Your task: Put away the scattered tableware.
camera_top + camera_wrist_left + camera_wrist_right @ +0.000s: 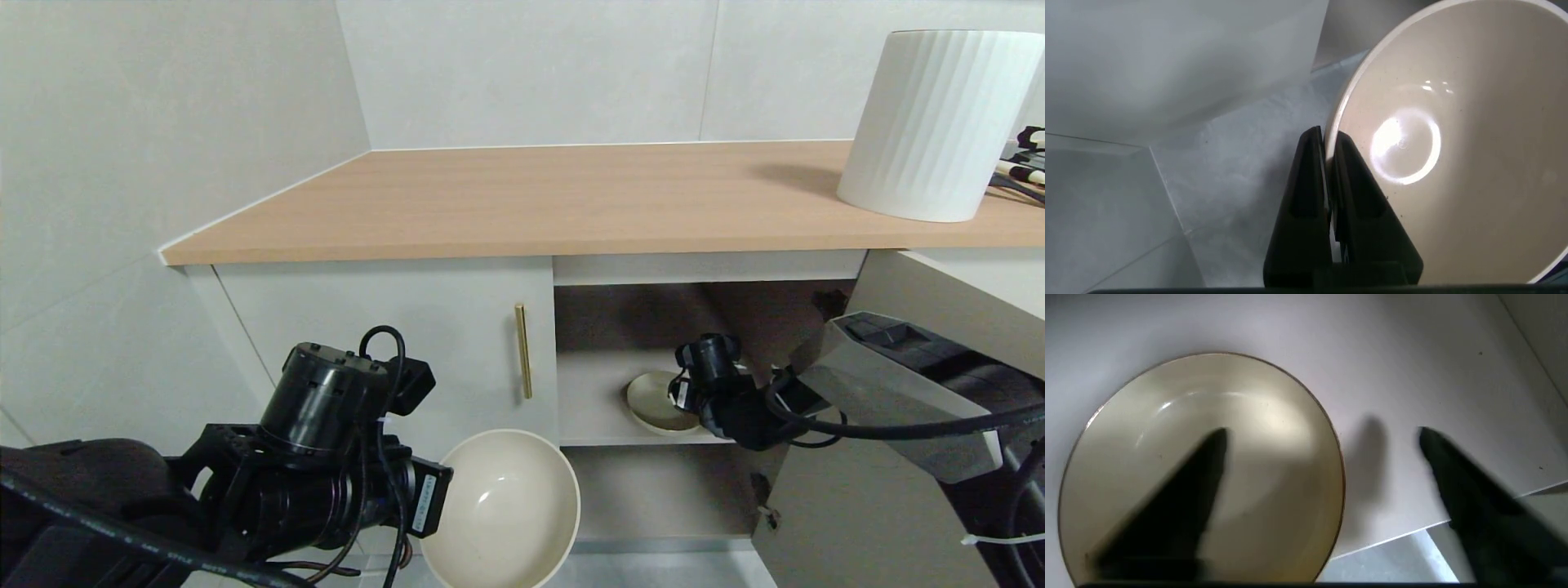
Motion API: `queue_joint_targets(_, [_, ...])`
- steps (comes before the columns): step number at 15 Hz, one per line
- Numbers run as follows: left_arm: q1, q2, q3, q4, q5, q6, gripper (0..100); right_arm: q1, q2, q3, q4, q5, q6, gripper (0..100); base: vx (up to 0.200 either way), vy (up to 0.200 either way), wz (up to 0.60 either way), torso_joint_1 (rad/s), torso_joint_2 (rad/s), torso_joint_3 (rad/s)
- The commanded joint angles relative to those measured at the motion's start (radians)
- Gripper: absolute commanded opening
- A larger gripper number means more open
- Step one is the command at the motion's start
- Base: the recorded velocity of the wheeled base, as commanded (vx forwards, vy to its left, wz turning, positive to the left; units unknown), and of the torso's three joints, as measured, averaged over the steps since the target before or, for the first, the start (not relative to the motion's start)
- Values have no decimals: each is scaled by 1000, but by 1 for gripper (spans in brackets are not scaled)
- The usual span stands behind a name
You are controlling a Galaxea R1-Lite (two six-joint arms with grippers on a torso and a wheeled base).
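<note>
The left pincer (1328, 145) is shut tight on the rim of a cream bowl (506, 506). One finger is inside the bowl and the other finger is outside it. The bowl hangs in the air, low down, in front of the cupboard (384, 327). It is tipped on its side, so its open side faces up and out. The bowl has nothing in it.

The right pincer (682, 385) is inside the open half of the cupboard. Its two fingers are wide apart. A cream plate (1249, 400) lies flat on the shelf (1413, 367) in there. One finger is over the plate, and the other is over the bare shelf next to it. The edge of the plate sits between them. It is not clear if the fingers touch the plate.

The left cupboard door is shut and has a thin gold handle (522, 351). The right door (865, 506) is swung open. A wooden table (522, 196) top runs over the cupboard. A tall white pot with ridges (939, 122) stands on it at the robot's right.
</note>
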State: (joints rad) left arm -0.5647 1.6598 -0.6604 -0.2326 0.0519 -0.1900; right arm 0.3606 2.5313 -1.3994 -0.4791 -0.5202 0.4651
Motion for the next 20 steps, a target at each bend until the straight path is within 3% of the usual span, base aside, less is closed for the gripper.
queue_joint_targets(1, [0, 2, -2, -1, 0, 0, 0, 0, -16, 3, -1, 0, 3, 100, 0, 0, 0, 0, 0, 0])
queue_joint_targets(5, [0, 3, -11, -1, 0, -19, 0, 3, -101, 54, 20, 6, 29, 100, 0, 0, 0, 0, 0, 0])
queue_joint_targets(6, [0, 5, -22, -1, 0, -39, 0, 14, -158, 97, 36, 25, 29, 100, 0, 0, 0, 0, 0, 0])
queue_joint_targets(8, [0, 28, -42, -1, 2, -69, 0, 55, -299, 191, 88, 161, 29, 100, 0, 0, 0, 0, 0, 0])
queue_joint_targets(9, [0, 43, -59, -1, 3, -101, 0, 80, -371, 234, 119, 227, 29, 100, 0, 0, 0, 0, 0, 0])
queue_joint_targets(12, [-37, 120, -131, 1, 45, -261, 0, 150, -568, 306, 221, 350, 27, 100, 0, 0, 0, 0, 0, 0])
queue_joint_targets(13, [-46, 155, -148, 1, 80, -287, 0, 181, -629, 319, 266, 364, 27, 100, 0, 0, 0, 0, 0, 0])
queue_joint_targets(15, [-57, 195, -154, 1, 137, -290, 0, 248, -730, 349, 341, 416, 24, 100, 0, 0, 0, 0, 0, 0])
queue_joint_targets(18, [-67, 201, -154, 1, 138, -292, 0, 293, -784, 367, 381, 462, 23, 100, 0, 0, 0, 0, 0, 0])
queue_joint_targets(20, [-80, 207, -154, 1, 138, -292, 0, 385, -819, 404, 433, 490, 6, 100, 0, 0, 0, 0, 0, 0])
